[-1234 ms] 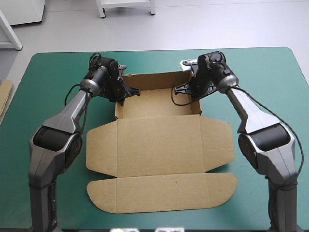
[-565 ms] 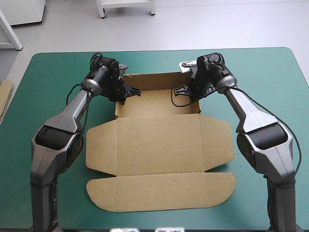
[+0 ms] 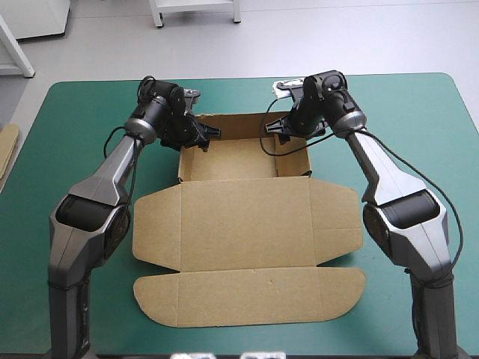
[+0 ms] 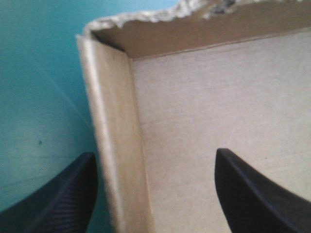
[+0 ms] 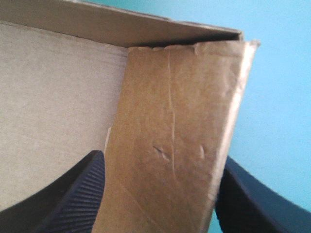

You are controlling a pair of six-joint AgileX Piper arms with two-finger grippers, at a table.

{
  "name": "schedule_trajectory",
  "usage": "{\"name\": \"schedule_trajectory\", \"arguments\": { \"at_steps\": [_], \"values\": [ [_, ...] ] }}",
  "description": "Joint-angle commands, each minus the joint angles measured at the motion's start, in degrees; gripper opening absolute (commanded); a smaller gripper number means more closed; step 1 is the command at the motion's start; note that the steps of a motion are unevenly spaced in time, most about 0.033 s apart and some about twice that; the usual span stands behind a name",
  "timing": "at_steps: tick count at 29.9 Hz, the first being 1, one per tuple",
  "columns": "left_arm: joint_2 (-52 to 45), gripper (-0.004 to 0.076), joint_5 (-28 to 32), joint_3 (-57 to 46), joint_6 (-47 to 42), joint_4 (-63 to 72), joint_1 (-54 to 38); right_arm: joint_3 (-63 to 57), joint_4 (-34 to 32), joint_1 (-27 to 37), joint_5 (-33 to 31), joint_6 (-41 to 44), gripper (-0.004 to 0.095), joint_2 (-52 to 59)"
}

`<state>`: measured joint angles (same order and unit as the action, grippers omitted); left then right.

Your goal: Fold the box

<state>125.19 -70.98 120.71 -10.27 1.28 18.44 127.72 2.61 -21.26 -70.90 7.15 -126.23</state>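
The box (image 3: 247, 224) lay in the middle of the teal-green table (image 3: 90, 120), partly folded. Its tray end sat in the upper centre of the high view. There the far wall (image 3: 232, 123) and both side walls stood up around the base.

The left gripper (image 3: 200, 138) was open and straddled the left wall (image 4: 114, 145), one black finger outside over the table and one inside the tray, without clamping it. The right gripper (image 3: 281, 127) was also open, its fingers on either side of the right wall panel (image 5: 175, 136). That panel seemed to lean inward, not fully tucked.

The walls looked raised, so the work left was probably seating the side panels. The lid (image 3: 247, 217) was flat in the centre of the frame, its side flaps spread left and right. The rounded front flap (image 3: 251, 295) was flat near the bottom edge.

Taken whole, the sheet's long axis ran from top to bottom of the high view, with the tray at the top and the lid towards the bottom. The tray's own long side ran left to right. An edge of spare board (image 3: 6, 149) showed at the far left.
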Motion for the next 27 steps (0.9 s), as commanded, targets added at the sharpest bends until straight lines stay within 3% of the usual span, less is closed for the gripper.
{"name": "schedule_trajectory", "arguments": {
  "at_steps": [1, 8, 15, 27],
  "values": [
    [-6.22, 0.0498, 0.64, 1.87, 1.82, 0.49, 0.21, 2.22, -0.78, 0.18, -0.51, -0.63, 0.0594, 4.49],
    [-10.60, 0.0498, 3.65, 1.87, 5.45, 1.03, 0.21, 2.22, -2.12, 0.79, -0.51, -0.63, 0.0564, 6.89],
    [-15.44, 0.0498, 1.03, 1.87, 11.82, 7.67, 0.21, 2.08, -1.89, 0.91, -0.51, -0.97, 0.0554, 9.23],
    [-24.15, 0.0498, 0.07, 1.87, 12.80, 8.44, 0.41, 1.96, -1.91, 0.91, -0.53, -1.89, 0.0554, 14.89]
  ]
}}
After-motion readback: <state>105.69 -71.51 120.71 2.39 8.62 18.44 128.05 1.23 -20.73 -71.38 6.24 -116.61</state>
